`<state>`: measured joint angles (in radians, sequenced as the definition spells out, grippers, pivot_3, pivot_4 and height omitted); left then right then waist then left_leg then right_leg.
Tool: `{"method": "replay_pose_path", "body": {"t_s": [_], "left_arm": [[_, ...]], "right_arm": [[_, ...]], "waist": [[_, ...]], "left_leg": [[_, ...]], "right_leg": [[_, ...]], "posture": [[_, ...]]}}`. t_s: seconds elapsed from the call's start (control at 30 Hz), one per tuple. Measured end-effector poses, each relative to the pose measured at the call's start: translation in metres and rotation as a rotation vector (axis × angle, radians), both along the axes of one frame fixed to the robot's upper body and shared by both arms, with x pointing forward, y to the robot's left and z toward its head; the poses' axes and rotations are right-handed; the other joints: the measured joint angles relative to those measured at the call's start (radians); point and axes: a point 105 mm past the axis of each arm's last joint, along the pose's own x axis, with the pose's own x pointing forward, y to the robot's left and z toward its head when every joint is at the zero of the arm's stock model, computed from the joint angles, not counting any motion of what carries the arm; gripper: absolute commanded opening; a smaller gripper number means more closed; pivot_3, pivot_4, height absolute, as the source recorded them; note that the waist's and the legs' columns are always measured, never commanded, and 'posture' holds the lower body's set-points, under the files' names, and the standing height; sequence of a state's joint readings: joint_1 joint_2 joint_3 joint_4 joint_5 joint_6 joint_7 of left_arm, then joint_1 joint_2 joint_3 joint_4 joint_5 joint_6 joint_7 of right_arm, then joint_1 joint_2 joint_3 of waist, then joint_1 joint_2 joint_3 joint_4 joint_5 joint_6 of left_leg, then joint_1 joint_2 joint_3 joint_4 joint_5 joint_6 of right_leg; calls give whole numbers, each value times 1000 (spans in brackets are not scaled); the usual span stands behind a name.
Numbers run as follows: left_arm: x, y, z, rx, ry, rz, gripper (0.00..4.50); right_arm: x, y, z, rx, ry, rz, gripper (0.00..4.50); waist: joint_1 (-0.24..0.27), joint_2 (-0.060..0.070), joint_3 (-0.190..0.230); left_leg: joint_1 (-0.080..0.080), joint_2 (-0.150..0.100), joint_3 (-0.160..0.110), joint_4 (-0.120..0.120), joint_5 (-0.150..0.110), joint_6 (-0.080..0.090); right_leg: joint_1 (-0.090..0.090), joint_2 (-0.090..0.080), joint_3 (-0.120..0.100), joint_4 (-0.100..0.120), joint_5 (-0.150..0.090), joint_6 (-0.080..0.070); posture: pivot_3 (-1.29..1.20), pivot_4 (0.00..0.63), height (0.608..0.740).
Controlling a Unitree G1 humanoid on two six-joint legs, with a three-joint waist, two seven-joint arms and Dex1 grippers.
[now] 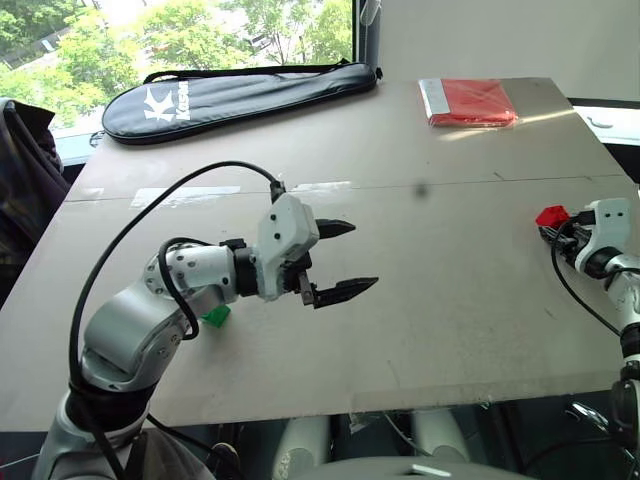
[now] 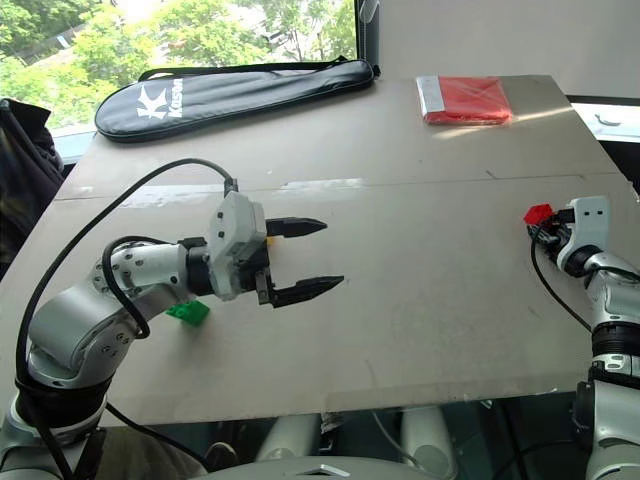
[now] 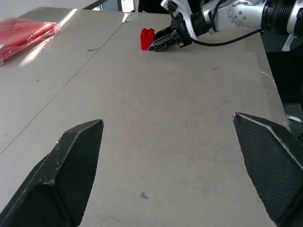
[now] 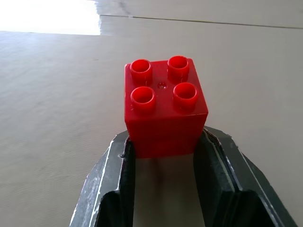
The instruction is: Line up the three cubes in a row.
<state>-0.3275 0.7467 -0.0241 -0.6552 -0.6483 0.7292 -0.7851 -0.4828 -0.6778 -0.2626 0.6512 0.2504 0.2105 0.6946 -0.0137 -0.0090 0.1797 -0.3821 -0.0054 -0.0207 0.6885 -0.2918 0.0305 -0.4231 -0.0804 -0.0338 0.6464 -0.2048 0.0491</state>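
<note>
Cubes are lying well apart, so no row is forming yet. Red cube (image 4: 163, 106) is sitting on the table (image 1: 420, 300), its near end pinched between the fingers of the right gripper (image 4: 163, 151), which are closing on it. Green cube (image 2: 187, 312) is resting beneath the left arm, behind the wide-open fingers of the left gripper (image 1: 340, 262). Yellow cube (image 2: 269, 240) is barely peeking beside that gripper. All the lining up is remaining.

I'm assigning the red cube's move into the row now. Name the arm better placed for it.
Right. The right gripper is already shut on the red cube near the table's right edge. The left gripper hangs open above mid-table, with the green cube beneath its arm.
</note>
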Motion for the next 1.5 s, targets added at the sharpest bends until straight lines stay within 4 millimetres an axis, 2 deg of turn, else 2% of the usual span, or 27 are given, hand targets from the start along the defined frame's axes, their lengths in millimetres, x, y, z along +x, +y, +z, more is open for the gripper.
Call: {"method": "replay_pose_path", "body": {"t_s": [0.1, 0.13, 0.2, 0.27, 0.43, 0.53, 0.73, 0.87, 0.93, 0.97, 1.1, 1.2, 1.3, 1.5], "left_arm": [[-4, 6, -14, 45, 40, -2, 4500], [-5, 7, -16, 51, 45, -4, 4500], [-7, 8, -20, 68, 47, -19, 4500], [-9, 10, -22, 76, 45, -32, 4500], [-17, 13, -29, 102, 60, -74, 4500], [-20, 16, -35, 115, 65, -84, 4500], [-23, 20, -41, 127, 66, -85, 4500], [-24, 21, -44, 129, 76, -78, 4500], [-23, 20, -44, 130, 72, -75, 4500], [-23, 20, -44, 128, 71, -73, 4500], [-24, 20, -45, 123, 73, -63, 4500], [-25, 22, -49, 112, 89, -36, 4500], [-27, 32, -52, 58, 99, 69, 4500], [-38, 62, -60, -113, 66, 399, 4500]], "right_arm": [[-20, 46, -5, -15, 25, 358, 1221], [-24, 55, -7, -16, 32, 423, 1221], [-42, 81, -11, -52, 69, 665, 1221], [-56, 96, -14, -91, 93, 852, 1221], [-74, 118, -17, -115, 117, 1147, 1221], [-72, 127, -19, -173, 62, 1246, 1221], [-59, 126, -17, -230, 9, 1276, 1221], [-57, 130, -16, -208, 4, 1293, 1221], [-54, 131, -15, -208, 12, 1292, 2267], [-54, 133, -14, -204, 16, 1300, 2577], [-53, 133, -16, -214, 18, 1306, 4445], [-53, 131, -17, -229, 17, 1299, 4487], [-53, 125, -12, -227, -13, 1271, 4487], [-56, 111, 20, -118, -173, 1178, 4487]], "waist": [[0, 0, 0], [0, 0, 0], [1, 0, 0], [2, 0, 1], [0, 0, 1], [0, 0, 1], [2, -1, 1], [2, 0, 1], [2, 0, 1], [2, 0, 1], [2, 0, 1], [2, 0, 1], [1, 0, 1], [6, 0, 1]], "left_leg": [[0, 1, 0, 0, 0, 0], [0, 2, 0, 0, 0, 0], [1, 2, 0, 0, 0, 0], [1, 1, -1, 0, 0, 0], [1, 2, 0, 0, 0, 0], [1, 3, -1, 0, 0, 0], [1, 2, 0, 0, 0, -1], [0, 2, -1, 0, 1, -1], [0, 2, -1, 0, 1, -1], [0, 2, -1, 0, 1, -1], [0, 2, -1, 0, 0, -1], [0, 2, -1, 0, 0, -1], [0, 3, -1, 0, 0, -1], [-1, 4, -2, 0, 0, -1]], "right_leg": [[0, 1, 0, 0, 0, 0], [0, 1, 0, 0, 0, 0], [0, 0, -1, 0, 0, 0], [0, 0, 0, 0, 0, 0], [0, 1, 0, 0, 0, 0], [0, 1, 0, 0, 0, 0], [0, 0, 1, 0, 0, 0], [0, 0, 0, -1, 0, -1], [0, 0, 0, -1, 0, -1], [0, 0, 0, -1, 0, -1], [0, 0, 0, -1, 0, -1], [0, 0, 0, -1, 0, -1], [0, -1, 0, -1, 0, -1], [0, -2, 1, -3, 0, -2]], "posture": [[0, 150, 694], [0, 150, 694], [0, 150, 694], [0, 150, 694], [0, 150, 694], [0, 150, 694], [0, 150, 694], [0, 150, 694], [0, 150, 694], [0, 150, 694], [0, 150, 694], [0, 150, 694], [0, 150, 694], [0, 150, 694]]}}
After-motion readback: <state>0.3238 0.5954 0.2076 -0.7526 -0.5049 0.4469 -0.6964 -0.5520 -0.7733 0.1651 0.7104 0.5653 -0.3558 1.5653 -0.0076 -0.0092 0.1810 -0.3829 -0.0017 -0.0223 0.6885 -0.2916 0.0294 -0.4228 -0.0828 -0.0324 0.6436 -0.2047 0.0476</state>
